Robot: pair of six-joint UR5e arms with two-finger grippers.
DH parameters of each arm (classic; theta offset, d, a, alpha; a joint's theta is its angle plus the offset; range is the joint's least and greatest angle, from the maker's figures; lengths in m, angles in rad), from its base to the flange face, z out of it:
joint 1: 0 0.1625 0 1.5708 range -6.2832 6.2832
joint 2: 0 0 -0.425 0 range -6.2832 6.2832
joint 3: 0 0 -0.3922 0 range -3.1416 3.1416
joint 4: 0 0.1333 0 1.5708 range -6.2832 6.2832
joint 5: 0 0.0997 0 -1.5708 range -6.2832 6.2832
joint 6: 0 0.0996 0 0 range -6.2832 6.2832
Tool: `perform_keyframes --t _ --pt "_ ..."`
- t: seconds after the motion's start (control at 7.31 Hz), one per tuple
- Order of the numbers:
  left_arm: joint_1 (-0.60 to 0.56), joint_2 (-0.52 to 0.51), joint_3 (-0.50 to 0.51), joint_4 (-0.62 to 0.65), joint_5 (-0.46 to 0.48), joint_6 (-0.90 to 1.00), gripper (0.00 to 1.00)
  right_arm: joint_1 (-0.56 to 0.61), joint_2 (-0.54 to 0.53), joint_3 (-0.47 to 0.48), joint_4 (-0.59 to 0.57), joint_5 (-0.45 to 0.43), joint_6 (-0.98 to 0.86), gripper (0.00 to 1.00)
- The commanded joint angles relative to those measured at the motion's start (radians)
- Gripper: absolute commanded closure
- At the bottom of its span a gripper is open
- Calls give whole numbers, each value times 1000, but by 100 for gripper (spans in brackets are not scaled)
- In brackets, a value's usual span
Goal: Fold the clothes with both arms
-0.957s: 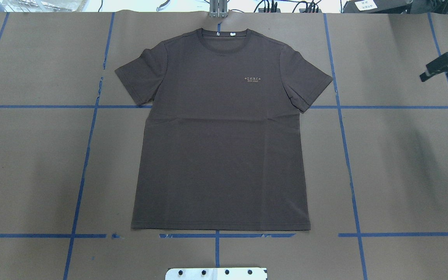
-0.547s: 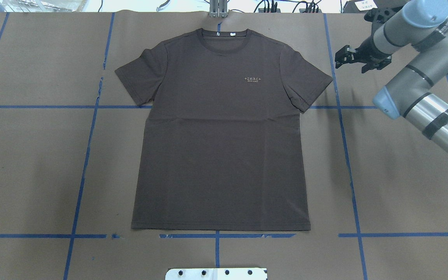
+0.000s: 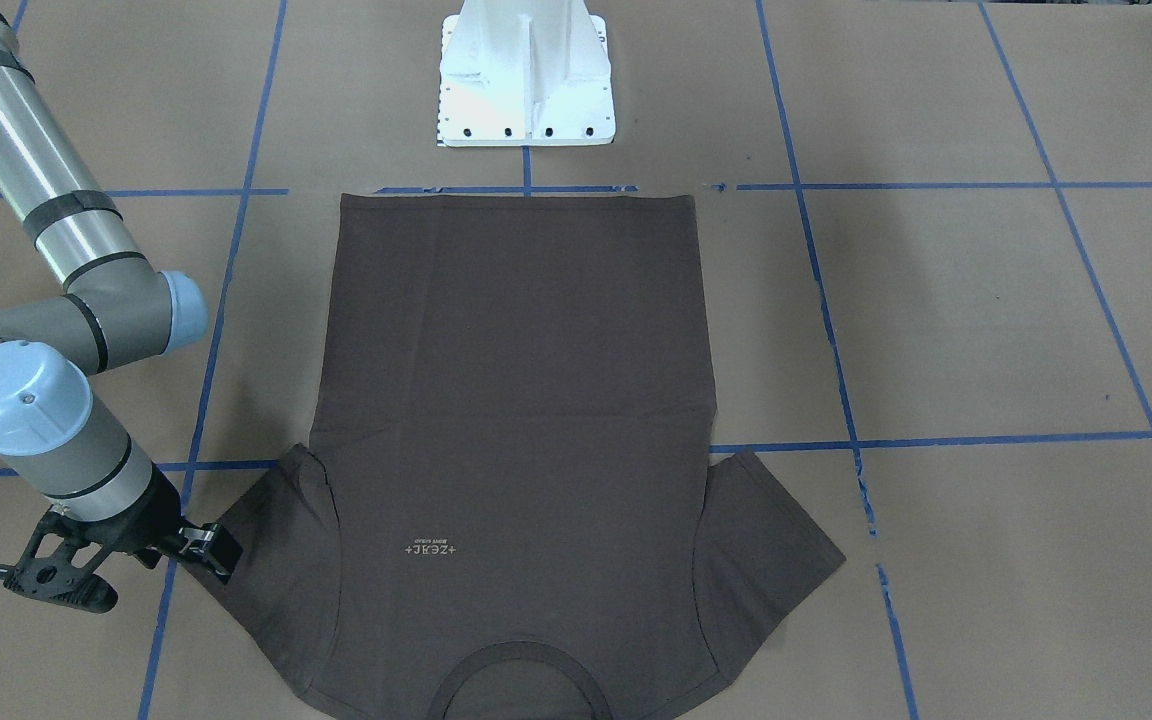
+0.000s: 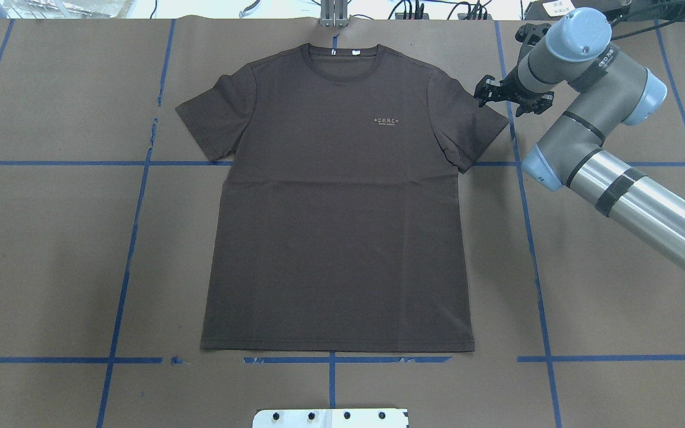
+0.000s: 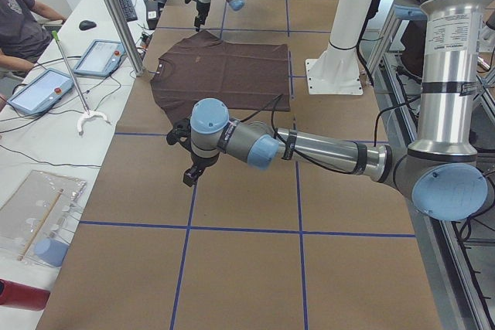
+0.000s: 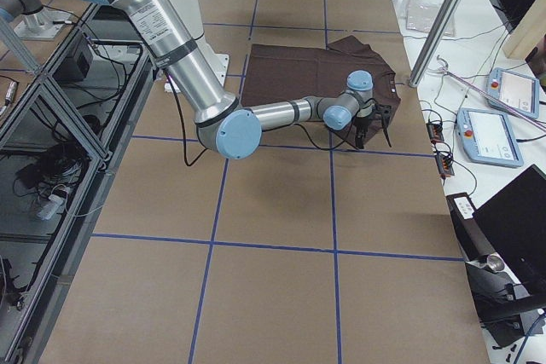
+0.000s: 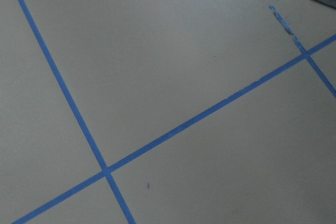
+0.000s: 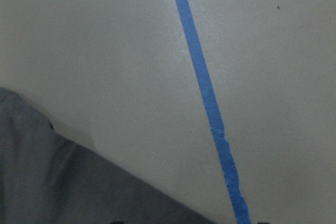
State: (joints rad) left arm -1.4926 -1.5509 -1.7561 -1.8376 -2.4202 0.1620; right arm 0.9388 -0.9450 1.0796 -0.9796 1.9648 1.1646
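Right black two-finger pincer (image 4: 504, 100): jaws spread, empty, poised at the near sleeve edge of the dark grey-brown short-sleeved fabric T-shirt (image 4: 342, 226), which lies flat, chest up, mid-table. Left pincer (image 5: 190, 174): well clear, state cannot be told. Recommend lowering squarely and pinching both sleeve layers.

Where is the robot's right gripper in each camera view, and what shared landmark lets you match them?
Front-facing: right gripper at lower left, beside the T-shirt sleeve.
Overhead: gripper at upper right.
Exterior left: gripper far off, near the top, left of centre.
Exterior right: gripper right of centre.
Left wrist: not in it.
Right wrist: not clearly in it.
Landmark: that sleeve, next to the gripper in all four exterior views.
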Motion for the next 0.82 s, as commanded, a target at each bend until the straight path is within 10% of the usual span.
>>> perform_keyframes --t 0.0,0.27,0.55,0.68 --pt "0 0 1 0 0 -1 0 -3 -6 -7 -2 -7 3 28" --pt "0 0 0 0 0 2 0 -3 -8 -9 -2 -7 3 42" --pt "0 2 0 0 0 4 0 -5 -11 -9 -2 -6 -5 100" --pt "0 0 -2 0 0 5 0 -6 -26 -4 2 -1 -13 100"
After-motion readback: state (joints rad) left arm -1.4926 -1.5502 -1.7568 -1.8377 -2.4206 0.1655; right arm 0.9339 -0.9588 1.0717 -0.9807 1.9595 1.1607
